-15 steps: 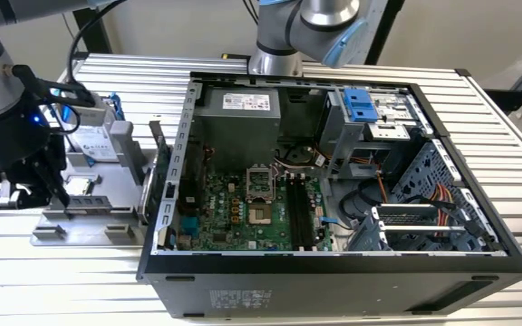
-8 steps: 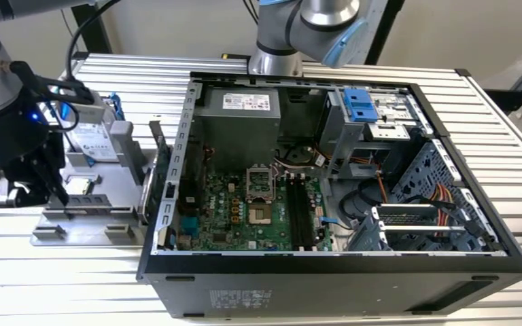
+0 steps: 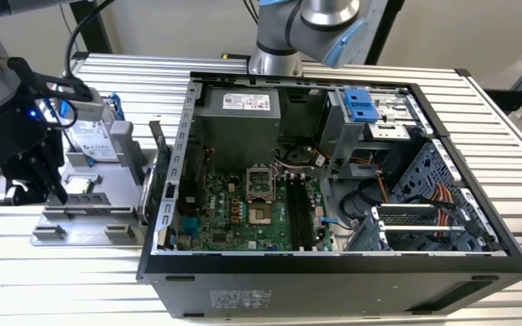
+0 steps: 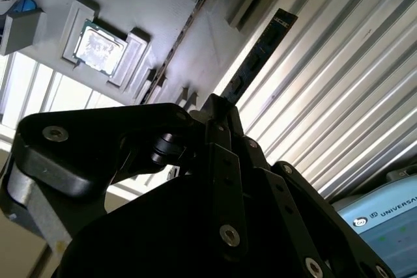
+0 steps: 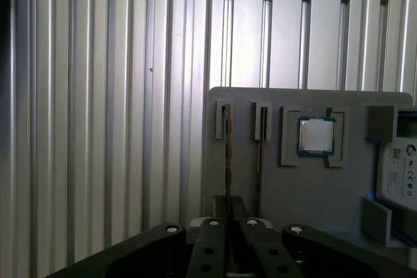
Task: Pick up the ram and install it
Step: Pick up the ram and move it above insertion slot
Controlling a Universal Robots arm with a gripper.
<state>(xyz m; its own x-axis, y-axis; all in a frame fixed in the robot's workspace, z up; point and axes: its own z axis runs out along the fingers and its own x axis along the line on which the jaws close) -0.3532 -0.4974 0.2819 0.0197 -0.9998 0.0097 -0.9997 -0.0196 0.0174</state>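
The hand (image 5: 228, 208) is seen pressed together on the ram (image 5: 227, 154), a thin dark-green stick that is pinched edge-on at its near end between the two black fingers (image 5: 214, 227). The stick is lined up with the outer of two narrow slots in a grey parts holder (image 5: 306, 193), and whether its lower edge is seated in that slot or clear of it cannot be told. A second memory stick (image 5: 260, 141) is held upright in the neighbouring slot, just beside the ram and parallel to it. Further along the holder a square silver processor (image 5: 316, 136) is laid flat in its own recess, and beyond it a hard drive (image 5: 401, 174) in a blue frame is kept. The holder is set on a ribbed aluminium worktop (image 5: 98, 128). In the exterior view the holder and the dark arm above it are placed at the exterior view's left, near an open computer case (image 3: 334, 278) that is laid on its side on the same worktop. Inside the case a green motherboard (image 3: 242, 217) is exposed, with its long black memory slots (image 3: 299, 210) near the middle. The base of a second robot arm (image 3: 302, 27) is seen behind the case.
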